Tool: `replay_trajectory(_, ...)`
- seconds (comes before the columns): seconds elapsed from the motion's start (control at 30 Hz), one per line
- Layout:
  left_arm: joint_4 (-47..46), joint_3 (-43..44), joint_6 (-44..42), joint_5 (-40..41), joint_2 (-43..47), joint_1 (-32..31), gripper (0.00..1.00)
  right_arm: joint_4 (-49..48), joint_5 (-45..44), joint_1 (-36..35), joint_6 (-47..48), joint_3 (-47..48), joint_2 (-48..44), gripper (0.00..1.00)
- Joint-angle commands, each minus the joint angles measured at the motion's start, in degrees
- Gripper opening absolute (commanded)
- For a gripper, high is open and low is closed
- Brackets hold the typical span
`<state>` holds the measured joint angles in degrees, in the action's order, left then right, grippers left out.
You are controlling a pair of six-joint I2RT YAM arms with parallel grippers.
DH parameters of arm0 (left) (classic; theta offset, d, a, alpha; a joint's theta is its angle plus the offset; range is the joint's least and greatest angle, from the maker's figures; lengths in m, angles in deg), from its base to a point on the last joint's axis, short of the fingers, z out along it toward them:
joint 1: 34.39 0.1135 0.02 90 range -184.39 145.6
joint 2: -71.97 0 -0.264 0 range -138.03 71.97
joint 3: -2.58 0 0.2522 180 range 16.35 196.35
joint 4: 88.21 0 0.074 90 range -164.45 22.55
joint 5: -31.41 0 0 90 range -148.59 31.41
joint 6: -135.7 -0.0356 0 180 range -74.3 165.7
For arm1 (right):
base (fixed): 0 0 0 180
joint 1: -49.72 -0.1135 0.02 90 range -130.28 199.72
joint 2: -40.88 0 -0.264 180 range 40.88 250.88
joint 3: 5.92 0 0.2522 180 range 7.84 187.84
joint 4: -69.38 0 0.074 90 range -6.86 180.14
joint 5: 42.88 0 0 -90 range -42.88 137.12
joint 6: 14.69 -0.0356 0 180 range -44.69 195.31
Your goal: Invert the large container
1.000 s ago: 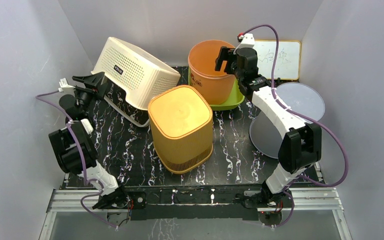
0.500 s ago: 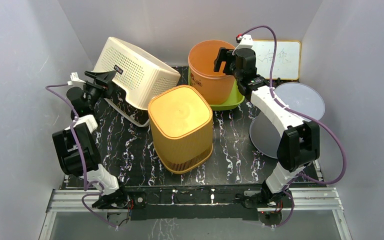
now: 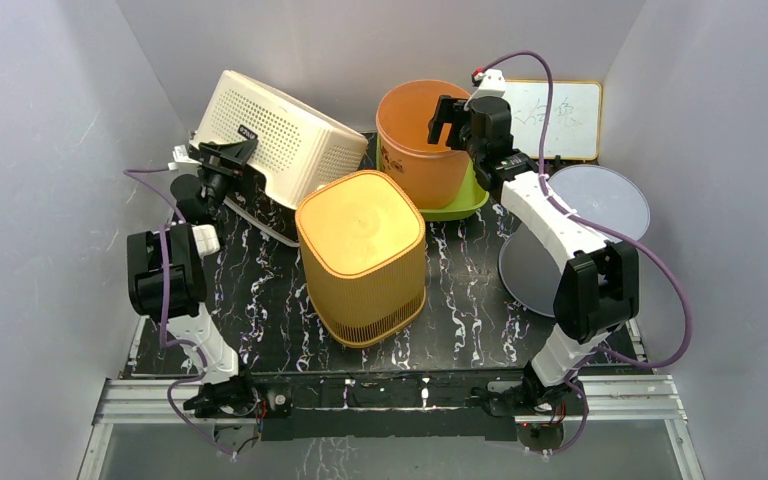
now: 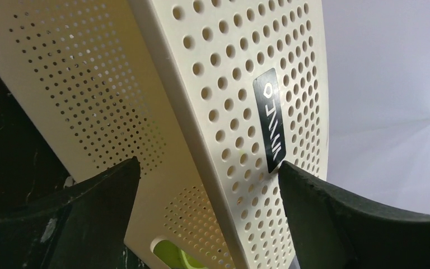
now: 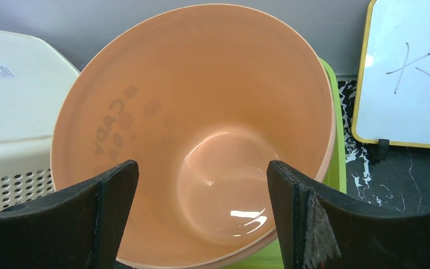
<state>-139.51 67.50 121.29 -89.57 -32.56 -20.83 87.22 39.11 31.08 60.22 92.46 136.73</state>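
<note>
The large container is the white basket (image 3: 290,150). It stands at the rear left of the surface (image 3: 470,310). It is tilted, with its closed bottom turned up toward the back wall, its rim low at the front, and its right end touching the yellow bin (image 3: 362,255). Its long axis runs from the rear left toward the middle of the surface.

The left pincer (image 4: 208,165) is at the long front side of the basket, and this arm is clearly the nearer one. Its jaws stand wide apart and clamp nothing. In the left wrist view the open rim of the basket wall runs between the two fingers (image 4: 89,196), so the basket lies straight ahead of this pincer. I think the jaws can close on that side, or push it, to finish the turn.

The right pincer (image 5: 202,163) hangs over the open mouth of the orange bucket (image 3: 415,140), jaws also apart, holding nothing, well apart from the basket.

Count:
- three containers: one white basket, one orange bucket and one yellow bin
- one green tray (image 3: 465,203) under the bucket
- two grey discs (image 3: 600,200) at the right
- one whiteboard (image 3: 565,120) at the rear
</note>
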Motion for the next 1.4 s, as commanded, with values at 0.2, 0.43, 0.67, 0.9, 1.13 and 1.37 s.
replay_trajectory(0.2,-17.2,-0.8,4.8,4.7,-5.7,-1.7,0.54,-3.6,-1.4,0.2,1.5,2.9,1.1,0.84)
replay_trajectory(0.43,-20.6,0.6,7.5,4.0,-8.7,-1.7,0.31,-3.7,-1.4,0.2,1.5,3.3,1.5,0.84)
replay_trajectory(0.67,-22.2,1.6,9.5,3.4,-10.4,-1.7,0.06,-3.1,-1.6,0.2,2.0,4.3,1.8,0.84)
replay_trajectory(0.9,-16.8,8.1,9.0,2.5,-9.0,-1.7,0.01,-2.7,-1.5,0.2,2.0,4.9,2.0,0.84)
replay_trajectory(1.13,-8.7,18.1,9.5,1.5,-9.2,-1.7,0.01,-2.9,-1.6,0.2,1.6,4.8,2.3,0.84)
replay_trajectory(1.37,-8.8,21.7,11.8,0.7,-11.4,-1.8,0.02,-3.3,-1.5,0.2,1.4,4.5,2.7,0.84)
